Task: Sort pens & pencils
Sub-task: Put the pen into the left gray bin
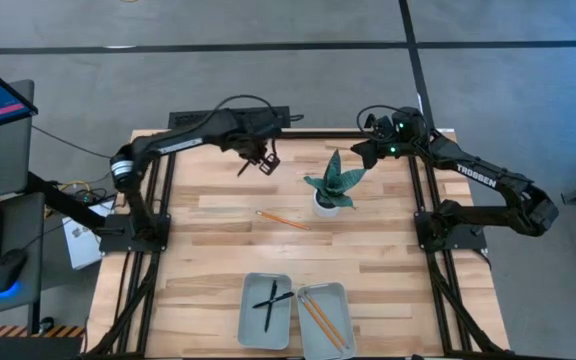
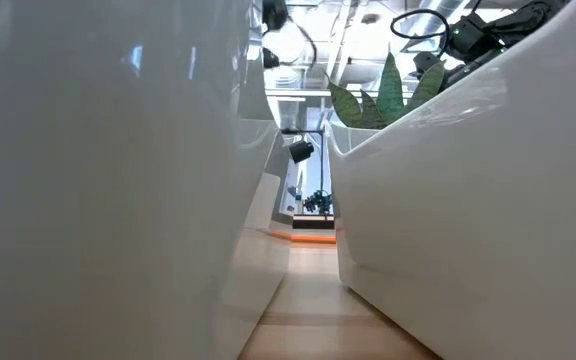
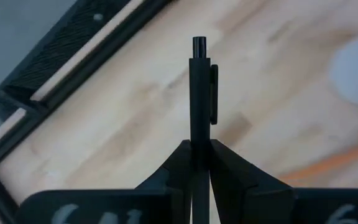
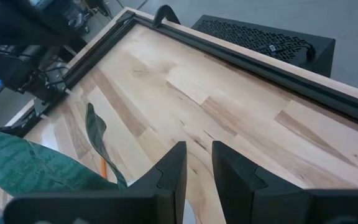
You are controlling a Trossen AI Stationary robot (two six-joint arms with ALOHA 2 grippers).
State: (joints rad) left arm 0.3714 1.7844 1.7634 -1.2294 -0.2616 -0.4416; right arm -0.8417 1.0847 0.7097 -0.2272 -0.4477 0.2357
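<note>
My left gripper (image 1: 260, 160) hangs over the far part of the table, left of the potted plant, shut on one black pen (image 3: 199, 87). Two more black pens (image 1: 271, 301) lie crossed in the left grey tray (image 1: 251, 330). Orange pencils (image 1: 320, 317) lie in the right grey tray (image 1: 340, 300). A single orange pencil (image 1: 283, 219) lies flat on the wood to the left of the plant. My right gripper (image 4: 199, 165) hovers at the far right of the table beside the plant, open and holding nothing. My left gripper pinches the black pen between its two fingers (image 3: 225, 163) on the barrel just below the clip (image 3: 198, 138). The clip and push-button end (image 3: 199, 42) stick out past the fingertips. The pen is lifted clear of the table.
A potted plant with green leaves (image 1: 336, 178) in a white pot (image 1: 326, 207) stands mid-table between the arms. Black frame rails (image 1: 160, 190) run along the left and right table edges. Bare wood lies between the plant and the trays. A desk with a monitor is off to the left.
</note>
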